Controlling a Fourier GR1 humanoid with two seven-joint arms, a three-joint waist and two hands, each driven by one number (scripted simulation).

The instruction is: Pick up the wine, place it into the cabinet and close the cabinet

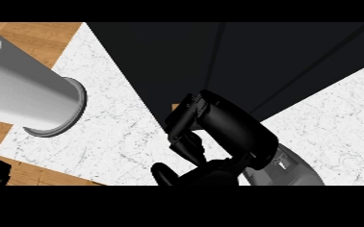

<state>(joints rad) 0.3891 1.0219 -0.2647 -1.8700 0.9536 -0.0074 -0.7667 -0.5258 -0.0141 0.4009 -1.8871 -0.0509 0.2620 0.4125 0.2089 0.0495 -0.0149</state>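
Here we look steeply down on a white marbled counter (107, 125), with strips of wood-coloured surface showing at the upper left and lower left corners. A large black cabinet (235, 57) fills the upper middle and right of the view, its dark faces meeting along thin vertical and slanted lines; we cannot tell from this angle whether its door stands open or closed.

Our right hand (213, 125) rises from the lower edge at centre right on its grey forearm (284, 166), the black palm lying against the cabinet's lower front. Its fingers (186, 146) bend inward below the palm, but we cannot tell whether they are closed round anything or merely curled, since the hand hides whatever might lie within it. A tiny tan patch shows just at the hand's upper left edge.

The wine is nowhere that we can make out. At the left a big grey cylinder (35, 101) stands upright on the counter, well apart from the hand.
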